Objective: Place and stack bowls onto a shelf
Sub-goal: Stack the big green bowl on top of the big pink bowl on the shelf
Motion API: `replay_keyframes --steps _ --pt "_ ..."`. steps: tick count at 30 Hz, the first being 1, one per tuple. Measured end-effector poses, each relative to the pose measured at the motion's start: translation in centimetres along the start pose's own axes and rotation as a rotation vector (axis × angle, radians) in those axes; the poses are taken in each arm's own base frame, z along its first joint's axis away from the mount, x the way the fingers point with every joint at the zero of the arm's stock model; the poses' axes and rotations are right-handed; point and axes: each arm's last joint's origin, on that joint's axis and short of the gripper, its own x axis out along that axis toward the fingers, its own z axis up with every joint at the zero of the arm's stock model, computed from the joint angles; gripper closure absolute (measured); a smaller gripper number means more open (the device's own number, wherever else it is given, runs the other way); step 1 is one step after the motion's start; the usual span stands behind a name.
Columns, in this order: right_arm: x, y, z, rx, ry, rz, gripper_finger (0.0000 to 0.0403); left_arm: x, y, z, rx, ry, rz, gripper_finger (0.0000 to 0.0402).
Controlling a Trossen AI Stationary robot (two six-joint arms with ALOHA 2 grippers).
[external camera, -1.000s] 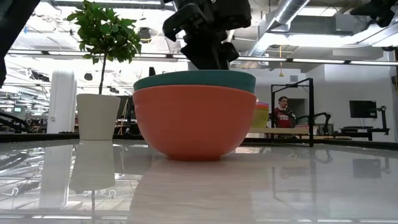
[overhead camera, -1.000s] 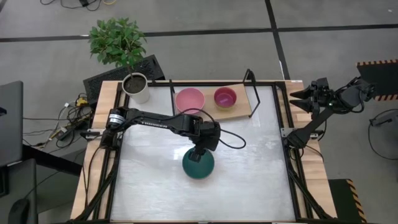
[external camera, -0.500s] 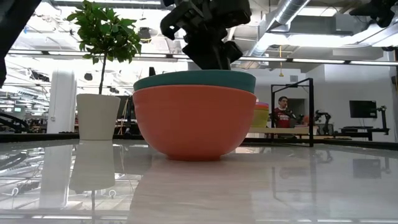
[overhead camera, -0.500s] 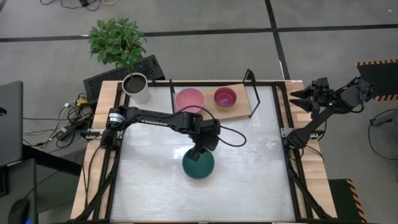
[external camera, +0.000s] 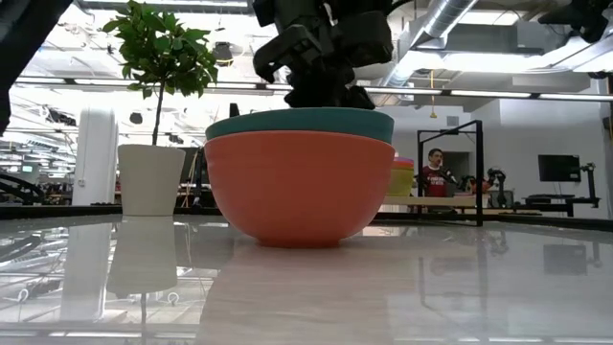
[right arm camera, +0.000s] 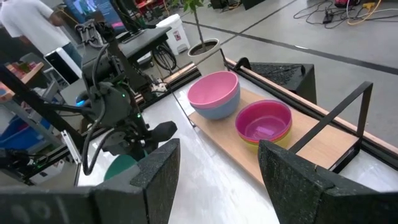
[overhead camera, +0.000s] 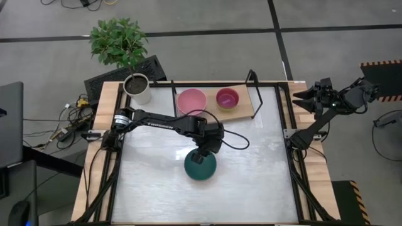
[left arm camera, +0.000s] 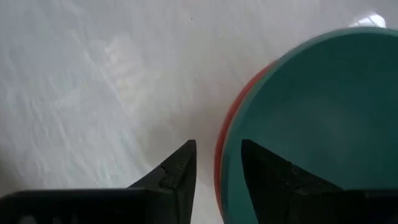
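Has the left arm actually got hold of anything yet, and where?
Nothing yet. The left gripper is open, its jaws straddling the rim of the teal bowl nested in the orange-red bowl. The right gripper is empty.

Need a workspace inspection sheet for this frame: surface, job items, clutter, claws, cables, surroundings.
Surface: white tabletop, reflective, bare apart from the items below.
Job's things: teal bowl nested in orange-red bowl mid-table; on the shelf, pink bowl over a blue one, purple bowl over a yellow one.
Clutter: white plant pot at a back corner of the table.
Claws: left claw open, fingers straddling the teal-and-orange stack's rim; right claw open, parked beyond the table's right edge.
Cables: loose bundle off the table's left side.
Surroundings: person far behind the table.
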Motion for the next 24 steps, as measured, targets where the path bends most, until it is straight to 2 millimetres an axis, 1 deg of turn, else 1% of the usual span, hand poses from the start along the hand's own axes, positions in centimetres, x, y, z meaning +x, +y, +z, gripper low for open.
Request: replay_keyframes --steps 3,5,7,8,11,16,24 --pt "0.0 0.0 0.0 0.001 0.001 0.001 0.0161 0.0 0.0 0.0 -0.001 -0.004 -0.003 0.0311" --pt "0.0 0.0 0.0 0.001 0.001 0.001 0.0161 0.0 0.0 0.0 -0.020 -0.005 -0.002 0.0341" --pt "0.0 0.0 0.0 0.001 0.001 0.001 0.0161 0.0 0.0 0.0 -0.057 -0.005 -0.003 0.0379" --pt "0.0 0.0 0.0 0.001 0.001 0.001 0.0161 0.0 0.0 0.0 -0.079 -0.004 -0.002 0.0390" --pt "0.0 0.0 0.0 -0.001 0.001 0.000 0.0161 0.0 0.0 0.0 -0.133 -0.004 -0.003 0.0397" --pt "0.0 0.0 0.0 -0.002 0.002 0.000 0.0161 -0.8 0.1 0.6 -0.231 -0.018 -0.001 0.0400" --pt "0.0 -0.1 -0.1 -0.008 0.005 -0.003 0.0161 -3.1 0.4 1.6 -0.385 -0.004 0.012 0.0401"
